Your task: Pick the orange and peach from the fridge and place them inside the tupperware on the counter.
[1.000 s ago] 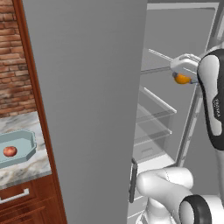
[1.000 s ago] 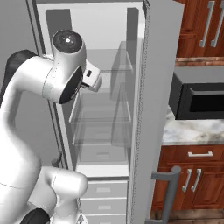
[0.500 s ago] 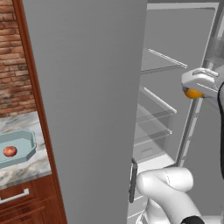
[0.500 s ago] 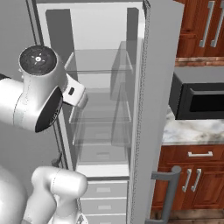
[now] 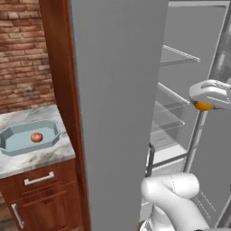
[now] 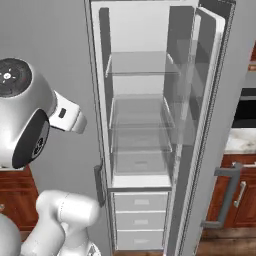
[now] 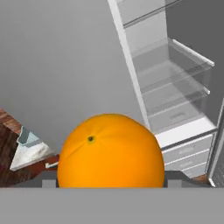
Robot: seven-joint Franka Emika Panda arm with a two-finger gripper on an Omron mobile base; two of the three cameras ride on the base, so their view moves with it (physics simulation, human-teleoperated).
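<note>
Left base view: the peach [image 5: 36, 137] is seen lying inside the tupperware [image 5: 12, 145] on the counter [image 5: 40, 159]. The orange [image 7: 111, 151] is pinched in the gripper [image 5: 204, 104] before the open fridge [image 6: 150, 165] — shelves bare. No writing is legible.

You have one bright orange ball [image 7: 111, 151], one reddish-pink peach [image 5: 37, 137], and one pale blue-grey octagonal tray [image 5: 13, 135].
</note>
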